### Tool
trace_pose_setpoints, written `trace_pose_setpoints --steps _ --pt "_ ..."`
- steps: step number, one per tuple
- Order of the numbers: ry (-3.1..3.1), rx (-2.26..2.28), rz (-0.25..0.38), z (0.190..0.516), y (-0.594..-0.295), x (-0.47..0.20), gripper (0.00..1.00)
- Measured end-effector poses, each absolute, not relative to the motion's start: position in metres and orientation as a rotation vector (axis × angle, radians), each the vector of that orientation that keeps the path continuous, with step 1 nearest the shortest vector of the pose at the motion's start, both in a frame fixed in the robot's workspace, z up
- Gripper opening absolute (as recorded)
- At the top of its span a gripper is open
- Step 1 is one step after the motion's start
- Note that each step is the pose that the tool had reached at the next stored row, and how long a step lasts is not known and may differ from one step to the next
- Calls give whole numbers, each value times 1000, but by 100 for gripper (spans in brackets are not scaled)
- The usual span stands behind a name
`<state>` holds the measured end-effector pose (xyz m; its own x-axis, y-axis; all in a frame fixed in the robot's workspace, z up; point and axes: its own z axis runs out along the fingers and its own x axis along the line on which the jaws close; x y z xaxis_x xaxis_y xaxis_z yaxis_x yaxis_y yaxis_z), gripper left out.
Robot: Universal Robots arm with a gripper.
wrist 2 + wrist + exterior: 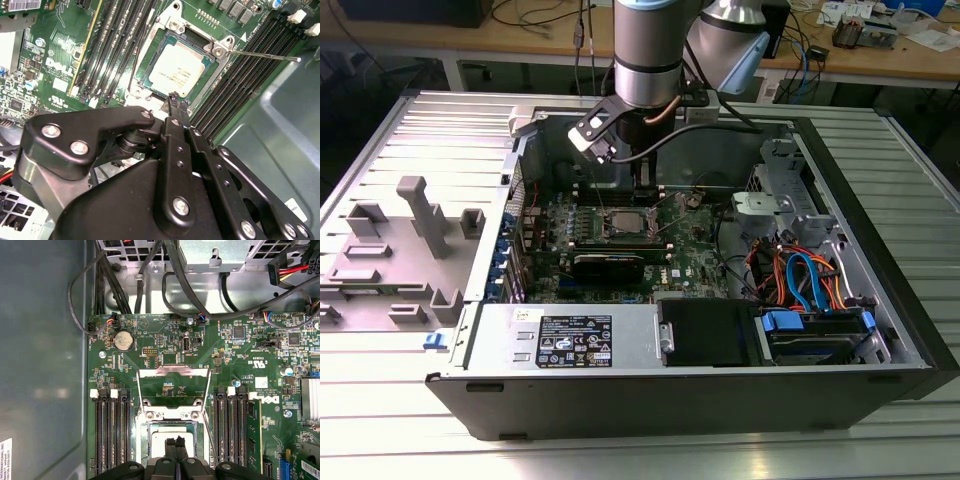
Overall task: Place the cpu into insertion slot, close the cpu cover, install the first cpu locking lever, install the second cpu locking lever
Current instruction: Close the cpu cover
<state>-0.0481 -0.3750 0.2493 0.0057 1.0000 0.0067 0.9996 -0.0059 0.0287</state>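
I've got gripper [175, 441] pinched narrow, holding nothing, tips just above socket [172, 415] rim; cpu [177, 70] sits flat inside socket, cpu cover [172, 372] stands open off socket's edge opp. the gripper, w/ open room over cpu.

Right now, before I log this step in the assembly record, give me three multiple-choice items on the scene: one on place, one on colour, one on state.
1. Where is the end effector?
A over the cpu
B outside the computer case
C over the blue cables

2. What colour is the motherboard?
A blue
B green
C red

3. How is the cpu cover?
A shut over the chip
B lying open
C taken off

Answers: 1 A, its tips sit just above the chip in both wrist views; 2 B, green all around the chip; 3 B, it is tipped back and the board shows through its cut-out.
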Motion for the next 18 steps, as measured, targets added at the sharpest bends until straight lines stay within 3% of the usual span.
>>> trace_pose_setpoints --steps 18 --pt "2203 2216 38 256 -374 -26 11"
